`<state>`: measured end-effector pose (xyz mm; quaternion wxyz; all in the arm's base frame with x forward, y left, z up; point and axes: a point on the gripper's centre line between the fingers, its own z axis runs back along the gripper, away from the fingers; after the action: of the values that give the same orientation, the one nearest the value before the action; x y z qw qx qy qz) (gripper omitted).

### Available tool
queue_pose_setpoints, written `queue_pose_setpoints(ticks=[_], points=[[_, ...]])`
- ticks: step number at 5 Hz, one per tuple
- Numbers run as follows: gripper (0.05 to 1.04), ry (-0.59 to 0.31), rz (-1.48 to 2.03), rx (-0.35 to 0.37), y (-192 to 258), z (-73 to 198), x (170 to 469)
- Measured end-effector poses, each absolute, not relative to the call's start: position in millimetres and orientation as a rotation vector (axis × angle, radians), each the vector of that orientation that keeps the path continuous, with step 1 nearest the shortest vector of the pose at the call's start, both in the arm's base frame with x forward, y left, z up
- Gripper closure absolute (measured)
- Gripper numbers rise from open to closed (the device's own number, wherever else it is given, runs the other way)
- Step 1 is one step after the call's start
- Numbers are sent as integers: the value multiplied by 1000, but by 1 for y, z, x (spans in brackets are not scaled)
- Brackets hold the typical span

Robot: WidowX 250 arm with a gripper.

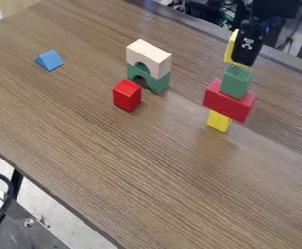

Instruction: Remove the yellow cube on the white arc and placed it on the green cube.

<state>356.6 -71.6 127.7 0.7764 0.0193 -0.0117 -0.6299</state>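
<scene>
Three blocks stand under the drop spot: yellow base (219, 121), red slab (229, 100) lying across it, green cube (237, 81) on top. The slab is wider than the base and overhangs on both sides, so the stack is top-heavy. Any sideways shove up high could tip the slab and take the rest down.

Left of that, the red block (126, 95) sits in front of the green arch (155, 83), with the white arc (149, 57) on the arch. The blue prism (49, 60) is off by itself.

Yellow cube (231, 47) is off the white arc, at the top of the green cube, with the gripper (246, 52) in front and hiding much of it. Can't tell if it's resting there or just above. Can't tell whether the gripper is grasping or has released either.

My read: last step, nearly done. Main risks:
- Cube off-centre on the green: rolls off when let go.
- Letting go too high: the drop jolts the stack.
- Pressing too low: the base kicks out.
- Cube sticking or snagging on retreat: drags the green with it.

Needs slow square seating, even release, then straight up.
</scene>
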Motion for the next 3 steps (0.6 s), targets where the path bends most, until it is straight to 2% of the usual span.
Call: queue_pose_setpoints(ticks=[3], points=[[503, -34, -1382, 55, -78, 129, 353]])
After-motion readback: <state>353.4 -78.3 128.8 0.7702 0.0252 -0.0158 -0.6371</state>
